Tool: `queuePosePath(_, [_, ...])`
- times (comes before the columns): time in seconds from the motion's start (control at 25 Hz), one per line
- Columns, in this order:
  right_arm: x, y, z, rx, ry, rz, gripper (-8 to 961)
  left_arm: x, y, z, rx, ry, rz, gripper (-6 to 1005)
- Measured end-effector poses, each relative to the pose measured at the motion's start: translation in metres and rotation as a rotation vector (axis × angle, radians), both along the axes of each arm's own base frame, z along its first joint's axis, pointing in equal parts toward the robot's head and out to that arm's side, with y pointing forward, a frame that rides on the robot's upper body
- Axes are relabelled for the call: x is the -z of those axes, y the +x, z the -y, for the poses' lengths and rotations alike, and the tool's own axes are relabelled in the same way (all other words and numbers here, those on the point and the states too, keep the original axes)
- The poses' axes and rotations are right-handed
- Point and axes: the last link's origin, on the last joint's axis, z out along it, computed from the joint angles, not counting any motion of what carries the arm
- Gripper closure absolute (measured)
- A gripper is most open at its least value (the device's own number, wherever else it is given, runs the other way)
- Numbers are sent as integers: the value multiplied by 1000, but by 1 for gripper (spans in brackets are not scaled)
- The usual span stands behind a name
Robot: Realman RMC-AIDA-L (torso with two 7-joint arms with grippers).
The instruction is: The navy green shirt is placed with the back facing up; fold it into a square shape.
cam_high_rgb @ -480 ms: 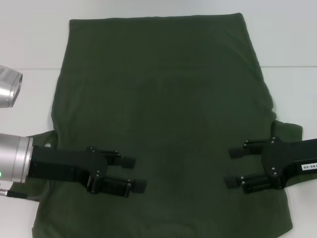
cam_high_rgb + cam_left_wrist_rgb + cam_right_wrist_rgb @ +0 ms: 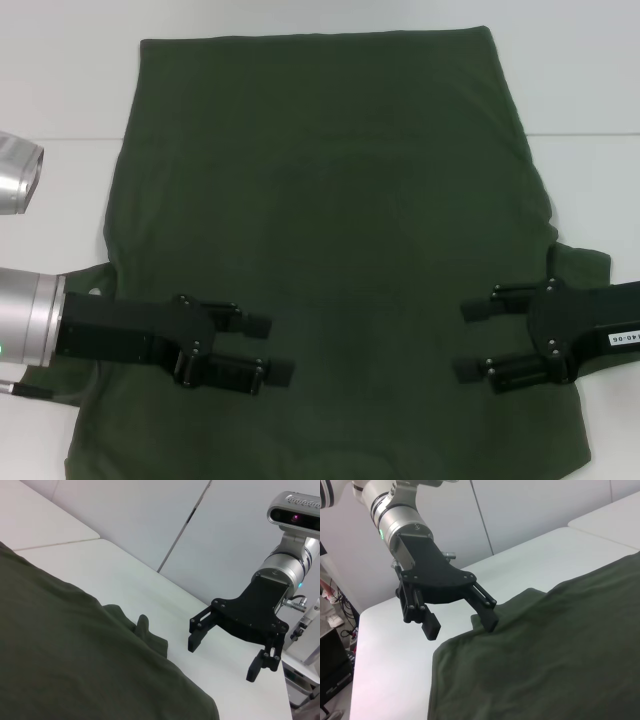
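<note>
The navy green shirt [image 2: 330, 200] lies spread flat on the white table [image 2: 60, 200], plain side up, and fills most of the head view. My left gripper [image 2: 281, 349] hovers open over the shirt's near left part, with its fingers pointing toward the middle. Opposite it, my right gripper [image 2: 459, 339] is open over the near right part, beside the right sleeve [image 2: 580, 265]. Nothing is between the fingers of either one. In the left wrist view the right gripper [image 2: 222, 660] hangs above the table past the shirt [image 2: 60, 645]. In the right wrist view the left gripper [image 2: 461, 626] is low over the shirt [image 2: 560, 650] edge.
A silver arm segment [image 2: 15, 175] juts in at the left edge of the head view. Bare white table [image 2: 125, 580] surrounds the shirt on the left and right. A table seam runs across at the far side.
Hardly anything differs. My left gripper has barely moved, and the right gripper holds its place.
</note>
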Motion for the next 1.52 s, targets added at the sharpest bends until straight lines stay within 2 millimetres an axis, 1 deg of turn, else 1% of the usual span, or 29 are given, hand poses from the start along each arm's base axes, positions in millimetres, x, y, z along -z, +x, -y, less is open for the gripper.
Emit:
queuePosePath(0.32, [-1,0,-1,12,6,-4,70,-2,-1,-1,-13,10,8,139])
queuePosePath(0.36, [-3,1,-3,34,19,-11,70,-9,-5,-4,-69,43,33,139])
queuePosePath(0.44, [-7,3,-7,98,51,-32,70,-13,-7,-6,-100,59,42,139])
queuePosePath(0.52, [-12,7,-14,193,85,-60,70,-25,-16,-11,-208,92,67,139])
queuePosePath(0.56, [-15,9,-17,235,97,-73,70,-36,-24,-13,-298,107,86,139])
queuePosePath(0.6, [-17,10,-18,262,103,-85,70,-40,-28,-13,-337,107,97,139])
queuePosePath(0.64, [-19,12,-19,286,108,-97,70,-40,-28,-13,-337,107,97,139])
queuePosePath(0.76, [-25,12,-22,337,115,-131,70,-49,-39,-9,-438,108,127,139])
queuePosePath(1.08, [-27,17,-32,515,102,-168,69,-61,-67,-3,-665,127,235,139])
queuePosePath(1.32, [-22,21,-36,573,84,-186,69,-65,-87,1,-812,156,298,140])
queuePosePath(1.52, [-21,24,-36,605,85,-210,69,-66,-102,5,-902,189,308,140])
